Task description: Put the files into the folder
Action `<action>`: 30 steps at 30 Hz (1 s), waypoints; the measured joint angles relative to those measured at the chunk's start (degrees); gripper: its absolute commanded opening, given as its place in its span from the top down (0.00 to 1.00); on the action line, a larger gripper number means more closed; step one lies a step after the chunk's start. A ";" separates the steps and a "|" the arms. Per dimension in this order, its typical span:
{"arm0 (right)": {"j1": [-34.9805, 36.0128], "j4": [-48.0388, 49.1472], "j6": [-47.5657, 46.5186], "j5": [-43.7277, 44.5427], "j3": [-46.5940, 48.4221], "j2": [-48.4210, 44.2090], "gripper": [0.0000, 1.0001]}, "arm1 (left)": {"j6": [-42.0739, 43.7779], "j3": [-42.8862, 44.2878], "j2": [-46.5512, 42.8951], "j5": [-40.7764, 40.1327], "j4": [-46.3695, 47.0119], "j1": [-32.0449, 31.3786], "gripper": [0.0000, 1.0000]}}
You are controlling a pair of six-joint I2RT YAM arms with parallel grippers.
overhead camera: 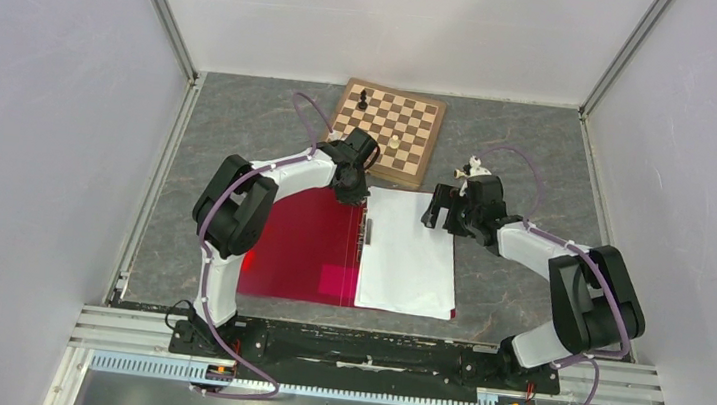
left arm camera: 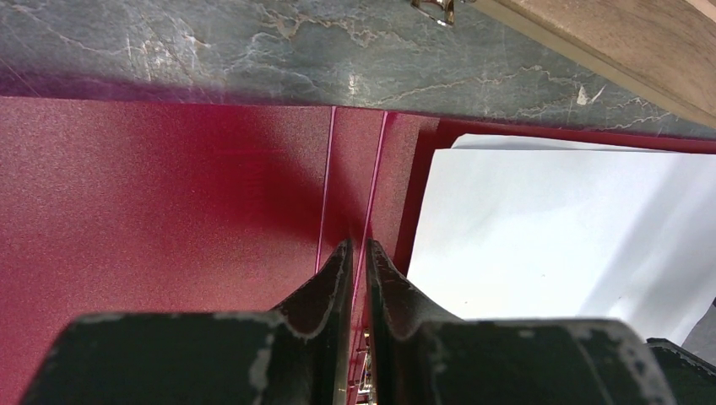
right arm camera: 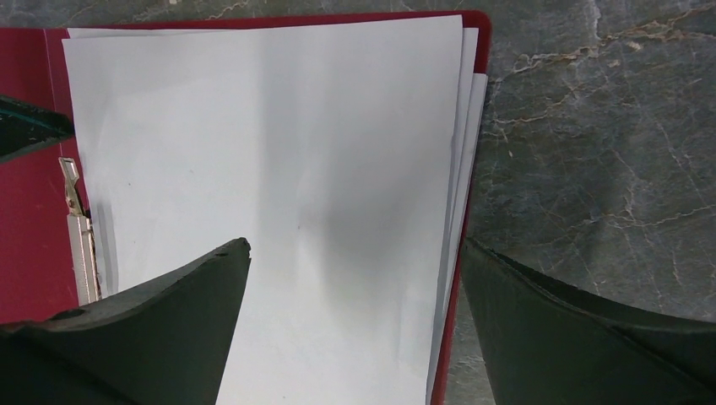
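Observation:
The crimson-red folder lies open on the table, its left cover bare. The white files lie stacked on its right half, beside the metal clip at the spine. My left gripper is shut, tips low over the far end of the spine; in the left wrist view it sits over the fold lines of the folder, the files to its right. My right gripper is open above the files' far right part. Its wrist view shows its jaws straddling the sheets' right edge, the clip at left.
A wooden chessboard lies just behind the folder, with a black piece and a white piece on it; its edge shows in the left wrist view. White walls enclose the grey marbled table.

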 measured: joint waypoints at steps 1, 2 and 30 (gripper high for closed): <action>0.00 0.24 0.00 -0.02 0.00 0.02 0.02 | 0.00 0.00 -0.02 0.00 0.00 0.00 0.84; 0.00 0.35 0.00 -0.02 0.00 0.07 0.02 | 0.00 0.00 0.00 0.02 0.00 0.02 0.84; 1.07 -0.50 0.00 1.14 0.00 -0.96 0.02 | 0.00 0.00 0.11 0.96 0.02 0.02 0.85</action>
